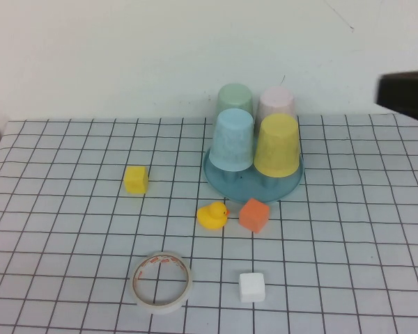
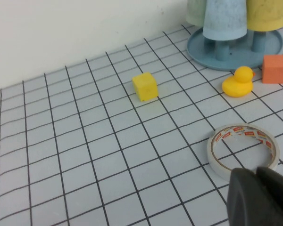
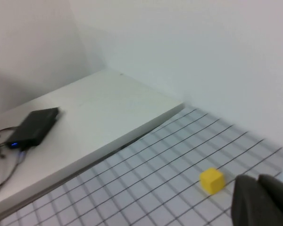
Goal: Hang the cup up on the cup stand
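Observation:
The yellow cup [image 1: 276, 145] sits upside down on the front right of the teal cup stand [image 1: 254, 186]; it also shows in the left wrist view [image 2: 267, 14]. No gripper touches it. My left gripper [image 2: 257, 197] is shut and empty, raised well away from the tape roll [image 2: 243, 149], and is out of the high view. My right gripper [image 3: 260, 202] is shut and empty, raised, with the yellow cube [image 3: 211, 180] beyond it. A dark part of the right arm [image 1: 404, 94] shows at the far right edge. The white flower knob is hidden.
Light blue [image 1: 232, 139], pale green [image 1: 235, 99] and pale pink [image 1: 276, 101] cups also sit upside down on the stand. On the gridded table lie a yellow cube [image 1: 136, 179], a rubber duck [image 1: 212, 215], an orange cube [image 1: 253, 214], a white cube [image 1: 251, 287] and the tape roll [image 1: 161, 281].

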`<state>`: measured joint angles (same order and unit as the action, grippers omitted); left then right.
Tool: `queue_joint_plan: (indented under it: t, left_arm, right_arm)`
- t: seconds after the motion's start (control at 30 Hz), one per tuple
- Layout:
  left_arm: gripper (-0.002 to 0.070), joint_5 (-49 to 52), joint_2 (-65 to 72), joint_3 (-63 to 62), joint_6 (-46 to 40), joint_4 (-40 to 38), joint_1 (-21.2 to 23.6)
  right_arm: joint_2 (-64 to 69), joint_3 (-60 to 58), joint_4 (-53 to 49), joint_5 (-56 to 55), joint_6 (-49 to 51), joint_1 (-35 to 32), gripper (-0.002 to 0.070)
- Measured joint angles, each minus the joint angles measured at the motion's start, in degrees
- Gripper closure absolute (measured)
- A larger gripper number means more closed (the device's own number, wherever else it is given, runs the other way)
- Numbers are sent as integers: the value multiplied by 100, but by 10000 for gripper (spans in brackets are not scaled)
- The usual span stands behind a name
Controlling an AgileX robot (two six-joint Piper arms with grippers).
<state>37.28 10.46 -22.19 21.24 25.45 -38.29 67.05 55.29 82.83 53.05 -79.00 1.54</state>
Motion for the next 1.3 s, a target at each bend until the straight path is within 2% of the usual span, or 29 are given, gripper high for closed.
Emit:
queue_joint_plan:
  t: [0.33,0.53,1.0,1.17,1.3]
  left_arm:
    - [676,-37,0,26,125,8,0]
    - [676,-37,0,26,129,8,0]
    - [676,-37,0,26,138,8,0]
    - [676,-37,0,26,142,8,0]
    - [676,-37,0,26,142,8,0]
  right_arm:
    - [-2855,-1471,11,-1557,-157,0,664]
    - [-4100,-2038,22,-2299,-157,0,664]
    - [-4498,-3243,22,-2386,-100,0,664]
    - [-4562,-3741,-4,-3136,-150,0,664]
    - [-5033,-3908,-4,-3818,-665,0,664]
